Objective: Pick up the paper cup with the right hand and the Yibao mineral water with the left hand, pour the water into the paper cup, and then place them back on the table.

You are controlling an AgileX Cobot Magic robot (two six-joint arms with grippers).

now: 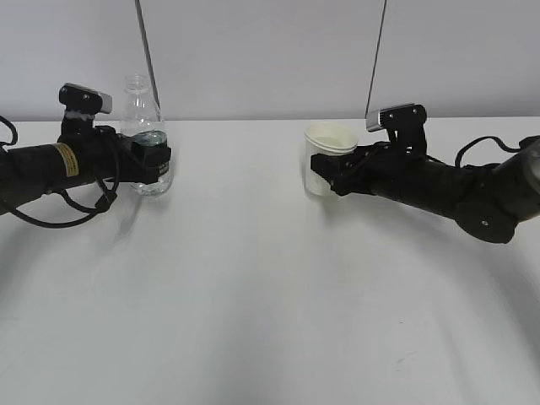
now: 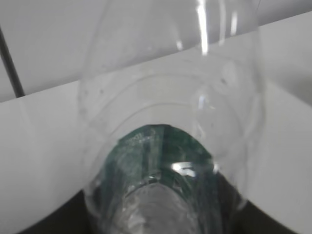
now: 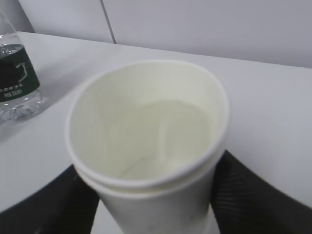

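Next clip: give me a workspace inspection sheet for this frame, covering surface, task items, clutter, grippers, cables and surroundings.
Surface: plain white tabletop, bare in front, no spill visible.
Bottle: small clear ribbed plastic bottle with dark green label, capless, upright at the left, some water at the bottom.
Cup: cream-white tapered paper cup with rolled rim, upright at the right; looks like two nested cups; water seen inside.
Clutter: nothing seen.
Left gripper: fingers on both sides of the bottle at label height, shut on it.
Right gripper: fingers on both sides of the cup's lower wall, shut on it.
Cables: black loops under the left arm; one at the right arm.
Surroundings: pale wall, two thin hanging lines.
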